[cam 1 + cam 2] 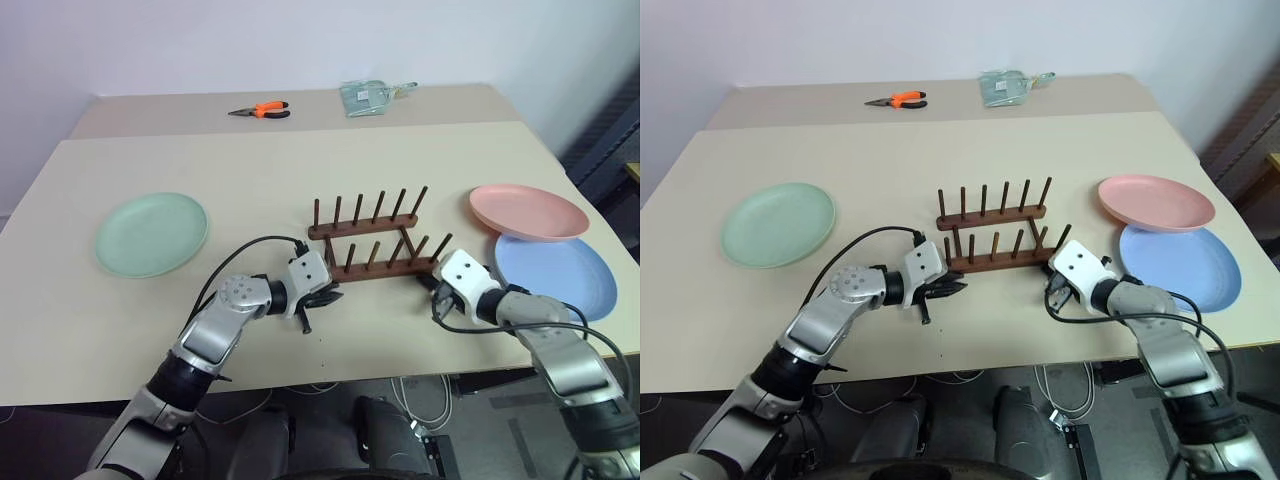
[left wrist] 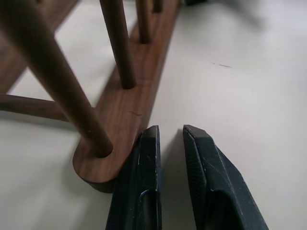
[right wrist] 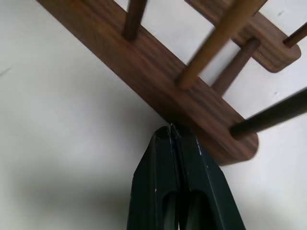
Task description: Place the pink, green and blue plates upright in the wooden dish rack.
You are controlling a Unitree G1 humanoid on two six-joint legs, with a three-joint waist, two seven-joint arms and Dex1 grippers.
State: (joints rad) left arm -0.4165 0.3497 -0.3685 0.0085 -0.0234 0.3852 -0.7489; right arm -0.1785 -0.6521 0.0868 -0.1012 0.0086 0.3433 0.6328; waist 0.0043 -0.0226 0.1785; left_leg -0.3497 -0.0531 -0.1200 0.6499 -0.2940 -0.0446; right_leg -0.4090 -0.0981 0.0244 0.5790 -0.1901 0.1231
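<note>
From the head camera we see the wooden dish rack (image 1: pixel 368 236) empty near the middle of the tabletop (image 1: pixel 250 160), toward the front edge. The green plate (image 1: pixel 152 233) lies flat by the left edge; the pink plate (image 1: pixel 528 211) rests tilted over the back rim of the blue plate (image 1: pixel 555 274) near the right edge. Our left gripper (image 1: pixel 318 300) sits at the rack's left end, our right gripper (image 1: pixel 438 296) at its right end. Orange pliers (image 1: pixel 262 110) and a clear packet (image 1: pixel 372 97) lie by the back edge. In the left wrist view, our left fingers (image 2: pixel 144 187) stand a narrow gap apart, holding nothing, one of them pressed against the rounded end of the near base bar. In the right wrist view, our right fingers (image 3: pixel 165 177) are pressed fully together, empty, their tips against the side of that bar near its other end. We judge the rack light and stiff, likely to slide on the smooth top when nudged. The plates look rigid, light and matte; lying flat, they offer only a thin rim to pinch, and the raised edge of the pink one seems easiest to take.
</note>
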